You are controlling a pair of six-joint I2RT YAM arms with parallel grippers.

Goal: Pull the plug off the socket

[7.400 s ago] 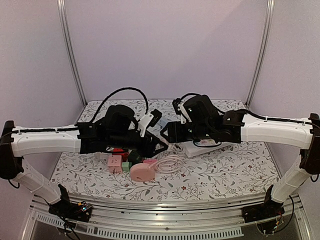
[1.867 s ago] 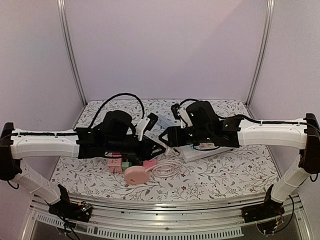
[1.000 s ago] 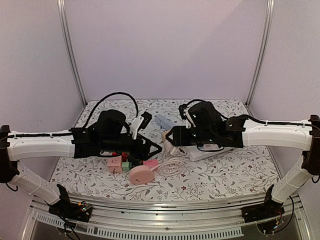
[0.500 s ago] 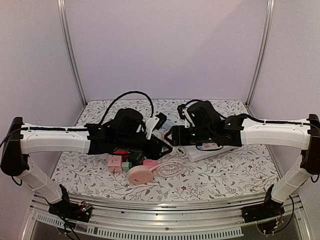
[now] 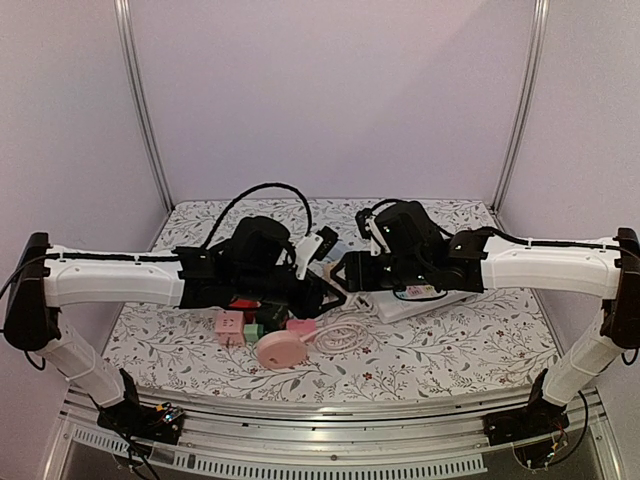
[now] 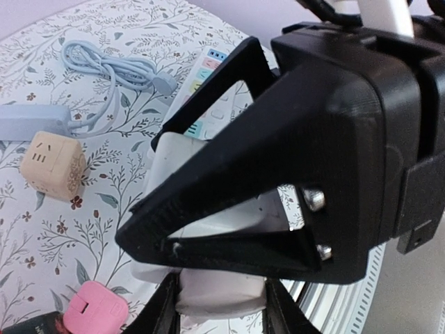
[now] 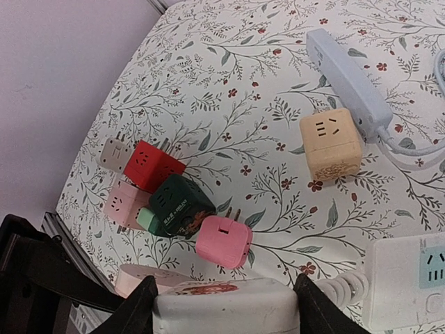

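A white socket cube (image 7: 226, 309) with a red flower print is held between my two grippers above the middle of the table. My right gripper (image 7: 226, 306) is shut on it, one finger on each side. In the left wrist view the white block (image 6: 222, 299), the plug end, fills the gap between my left gripper (image 6: 222, 306) fingers. The black right gripper (image 6: 327, 139) sits right above it. I cannot see the seam between plug and socket. In the top view the left gripper (image 5: 318, 283) and right gripper (image 5: 342, 273) meet tip to tip.
Below lie a pink plug (image 7: 222, 241), dark green cube (image 7: 179, 203), red cube (image 7: 149, 165), pink cube (image 7: 125, 202), beige cube (image 7: 332, 145) and blue-grey power strip (image 7: 348, 83). A pink round reel (image 5: 283, 349) and white power strip (image 5: 420, 300) are near.
One second ago my left gripper was drawn back to the left, apart from the right one. It has since moved right and closed on the white block that the right gripper holds.
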